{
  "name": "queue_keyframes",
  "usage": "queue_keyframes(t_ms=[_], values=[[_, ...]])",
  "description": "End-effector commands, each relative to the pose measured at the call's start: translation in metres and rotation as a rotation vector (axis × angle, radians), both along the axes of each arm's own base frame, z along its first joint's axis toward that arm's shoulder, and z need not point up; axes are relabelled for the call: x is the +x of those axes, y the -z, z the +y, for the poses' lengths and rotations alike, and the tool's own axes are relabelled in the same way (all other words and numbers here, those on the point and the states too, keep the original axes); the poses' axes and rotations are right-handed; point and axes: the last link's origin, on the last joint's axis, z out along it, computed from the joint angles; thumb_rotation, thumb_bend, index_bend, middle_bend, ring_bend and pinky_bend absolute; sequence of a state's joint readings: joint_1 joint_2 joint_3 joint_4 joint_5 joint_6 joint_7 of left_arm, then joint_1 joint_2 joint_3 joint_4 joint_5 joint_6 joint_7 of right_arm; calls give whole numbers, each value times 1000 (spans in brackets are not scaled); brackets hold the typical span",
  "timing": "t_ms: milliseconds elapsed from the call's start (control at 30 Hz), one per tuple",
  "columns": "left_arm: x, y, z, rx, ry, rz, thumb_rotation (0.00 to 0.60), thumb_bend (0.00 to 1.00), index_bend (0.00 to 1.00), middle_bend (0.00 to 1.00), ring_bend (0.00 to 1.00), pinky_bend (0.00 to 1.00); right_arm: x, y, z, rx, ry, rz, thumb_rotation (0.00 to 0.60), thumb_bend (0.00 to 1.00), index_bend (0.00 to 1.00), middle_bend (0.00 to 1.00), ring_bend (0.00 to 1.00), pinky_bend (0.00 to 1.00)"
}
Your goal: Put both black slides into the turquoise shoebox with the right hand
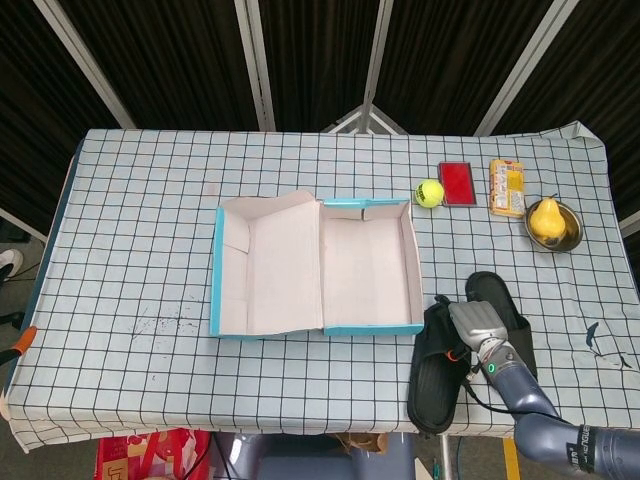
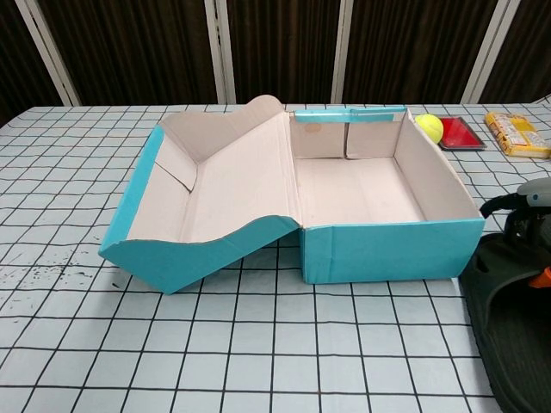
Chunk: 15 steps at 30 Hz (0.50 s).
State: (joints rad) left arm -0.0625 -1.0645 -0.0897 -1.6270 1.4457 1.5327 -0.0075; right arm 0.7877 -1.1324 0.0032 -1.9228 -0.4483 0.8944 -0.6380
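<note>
Dark slatted panels back the scene, and a checked cloth covers the table. Left hand: only its fingertips visible, at the left edge of the head view.

The turquoise shoebox sits open near the middle of the table, its hinged lid folded out flat toward the left edge. Both compartments show bare cardboard. In the chest view the near wall of the box hides part of its floor.

Toward the far right corner lie a tennis ball, a red flat case, a yellow packet and a pear in a metal bowl.

Both black slides stand at the near right edge, just beside the box's right near corner. The left slide is angled, with its heel end reaching the table's near edge. The right slide is largely covered by the arm, so only its toe and outer side show. In the chest view both are cut off by the frame.

The right hand rests on the strap of the left slide, fingers curled down onto it. Whether they actually clamp the strap cannot be told, as the fingertips are hidden beneath the hand.
</note>
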Motion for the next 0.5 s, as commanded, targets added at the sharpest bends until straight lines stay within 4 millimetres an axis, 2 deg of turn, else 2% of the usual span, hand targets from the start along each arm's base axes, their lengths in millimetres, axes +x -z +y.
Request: queue_keyframes(t_ms=[33, 333, 500], values=[[0, 0, 0, -1, 0, 1, 600, 347, 0, 0, 0, 0, 0, -2, 0, 4, 3, 14, 600, 289, 155, 416, 390, 61], [1, 2, 0, -7, -1, 4, 600, 346, 0, 0, 0, 0, 2, -8, 1, -1, -6, 21, 600, 290, 221, 505, 450, 60], [0, 1, 0, -4, -4, 0, 600, 346, 0, 0, 0, 0, 4, -26, 4, -35, -22, 17, 600, 289, 228, 512, 455, 61]])
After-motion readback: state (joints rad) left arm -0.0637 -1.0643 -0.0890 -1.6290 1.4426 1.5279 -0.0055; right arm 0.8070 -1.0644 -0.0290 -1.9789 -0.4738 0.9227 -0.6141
